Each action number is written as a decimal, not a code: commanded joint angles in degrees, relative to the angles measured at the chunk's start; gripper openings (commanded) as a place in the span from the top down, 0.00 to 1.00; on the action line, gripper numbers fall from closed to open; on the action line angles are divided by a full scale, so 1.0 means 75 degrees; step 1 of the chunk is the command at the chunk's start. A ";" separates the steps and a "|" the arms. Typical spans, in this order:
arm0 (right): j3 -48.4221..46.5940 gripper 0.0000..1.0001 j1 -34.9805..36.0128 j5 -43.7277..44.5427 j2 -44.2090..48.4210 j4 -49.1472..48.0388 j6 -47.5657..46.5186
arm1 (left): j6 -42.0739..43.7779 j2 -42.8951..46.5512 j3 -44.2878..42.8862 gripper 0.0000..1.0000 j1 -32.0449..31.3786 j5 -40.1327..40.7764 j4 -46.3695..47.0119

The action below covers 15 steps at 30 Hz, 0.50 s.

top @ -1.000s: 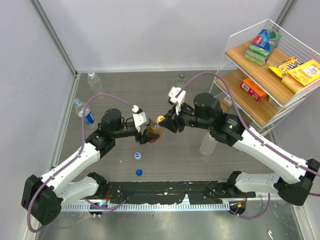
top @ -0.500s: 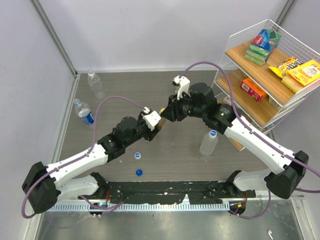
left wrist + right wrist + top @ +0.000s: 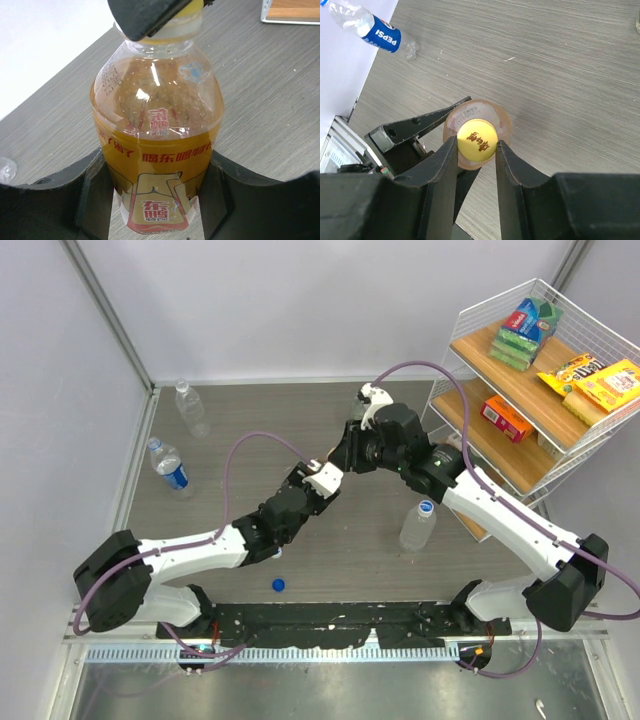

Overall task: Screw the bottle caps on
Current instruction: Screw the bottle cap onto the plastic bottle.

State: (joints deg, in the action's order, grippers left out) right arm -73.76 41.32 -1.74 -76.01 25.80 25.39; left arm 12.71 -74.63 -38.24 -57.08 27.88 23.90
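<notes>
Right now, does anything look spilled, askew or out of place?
Only a tilt stands out. The amber bottle is tilted in the left gripper, the right gripper squarely pinches its yellow cap, and no liquid shows on the table.

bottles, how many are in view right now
5: amber bottle in the left gripper; clear bottle back left; blue-label bottle at the left edge; capped clear bottle right of centre; a fifth bottle mostly hidden behind the right arm. Others may be hidden.
</notes>
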 commanded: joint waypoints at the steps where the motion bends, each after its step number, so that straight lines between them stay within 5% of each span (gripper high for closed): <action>1: -0.0221 0.99 -0.0025 0.0712 -0.0354 -0.0253 0.0236 | 0.0579 0.0154 -0.0609 0.97 -0.0569 -0.0190 0.2005; 4: -0.0232 0.96 -0.0025 0.0630 -0.0295 -0.0288 0.0166 | 0.0532 0.0189 -0.0527 0.96 -0.0581 -0.0190 0.1970; 8: -0.0185 0.75 -0.0025 0.0548 -0.0015 -0.0463 -0.0150 | 0.0240 0.0434 -0.0445 0.97 -0.0569 -0.0388 0.1525; 11: -0.0115 0.47 -0.0037 0.0349 0.0383 -0.0662 -0.0512 | -0.0100 0.0750 -0.0258 0.97 -0.0499 -0.0716 0.1278; 15: 0.0165 0.33 -0.0013 -0.0517 0.1063 -0.1329 -0.1214 | -0.0627 0.1161 0.0047 0.97 -0.0242 -0.1476 0.1138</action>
State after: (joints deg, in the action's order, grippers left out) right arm -73.69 41.08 -1.72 -73.69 22.85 22.76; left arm 12.10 -71.02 -38.20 -59.31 25.74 26.44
